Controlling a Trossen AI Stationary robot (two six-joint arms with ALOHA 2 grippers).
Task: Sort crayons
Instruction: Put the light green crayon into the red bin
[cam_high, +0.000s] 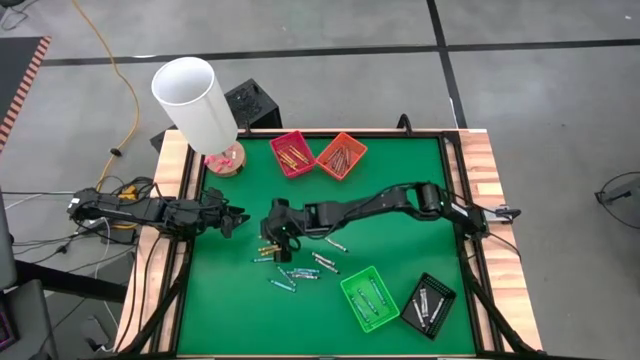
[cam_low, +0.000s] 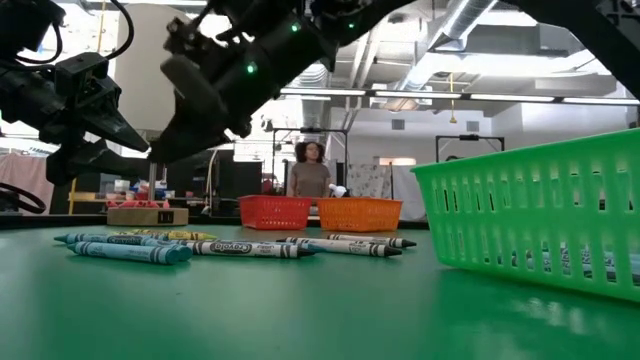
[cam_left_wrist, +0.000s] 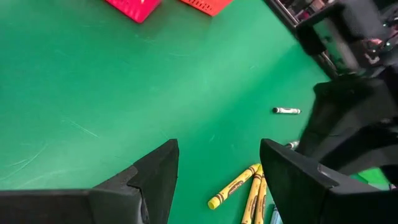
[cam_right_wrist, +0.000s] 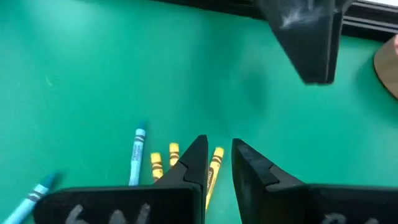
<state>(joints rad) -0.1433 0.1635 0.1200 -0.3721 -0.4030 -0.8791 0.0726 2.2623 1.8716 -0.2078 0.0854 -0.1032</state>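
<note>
Several crayons lie loose on the green mat (cam_high: 300, 265): yellow ones (cam_left_wrist: 239, 186), teal and blue ones (cam_low: 130, 250) and grey-white ones (cam_low: 340, 243). My right gripper (cam_high: 272, 238) hovers above the yellow crayons (cam_right_wrist: 174, 155), its fingers (cam_right_wrist: 219, 144) a narrow gap apart with nothing between them. My left gripper (cam_high: 238, 218) hangs half open (cam_left_wrist: 217, 149) and empty just left of it, above bare mat.
A red tray (cam_high: 292, 153) and an orange tray (cam_high: 341, 155) with crayons stand at the far edge. A green basket (cam_high: 368, 298) and a black tray (cam_high: 428, 303) stand near right. A white cylinder on a wooden base (cam_high: 195, 100) is far left. A person (cam_low: 312, 170) stands beyond the table.
</note>
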